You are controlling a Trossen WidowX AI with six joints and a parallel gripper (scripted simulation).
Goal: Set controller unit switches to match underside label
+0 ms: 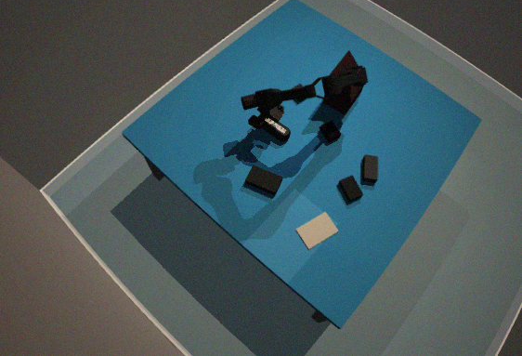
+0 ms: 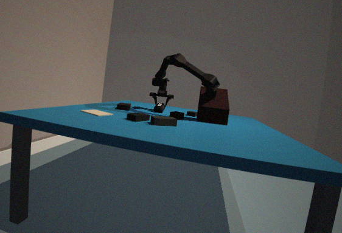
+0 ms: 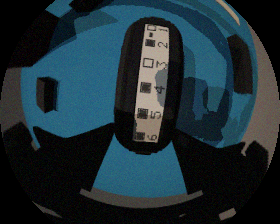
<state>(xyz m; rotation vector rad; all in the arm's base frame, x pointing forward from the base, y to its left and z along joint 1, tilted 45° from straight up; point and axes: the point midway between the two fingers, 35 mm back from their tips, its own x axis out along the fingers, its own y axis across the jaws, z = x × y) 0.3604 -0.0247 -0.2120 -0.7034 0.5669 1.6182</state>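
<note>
The dark controller unit (image 1: 281, 135) (image 2: 158, 109) (image 3: 126, 75) is turned with its underside label up, towards the wrist camera. My gripper (image 1: 267, 116) (image 2: 159, 104) (image 3: 144, 130) is shut on the unit, a finger on each long side near the number 6 end. The unit looks tilted in the exterior view; whether it touches the bench is hard to tell. The white label (image 3: 151, 75) reads: 1 empty, 2 filled, 3 empty, 4 filled, 5 filled, 6 filled. A small dark dash lies between squares 1 and 2. The switches are hidden underneath.
Dark blocks (image 1: 263, 181) (image 1: 350, 190) (image 1: 370, 169) (image 1: 330, 132) lie around the unit on the blue bench (image 1: 409, 124) (image 2: 243, 139). A cream plate (image 1: 317, 230) (image 2: 96, 112) lies farther off. The dark red base block (image 2: 213, 114) stands under the arm.
</note>
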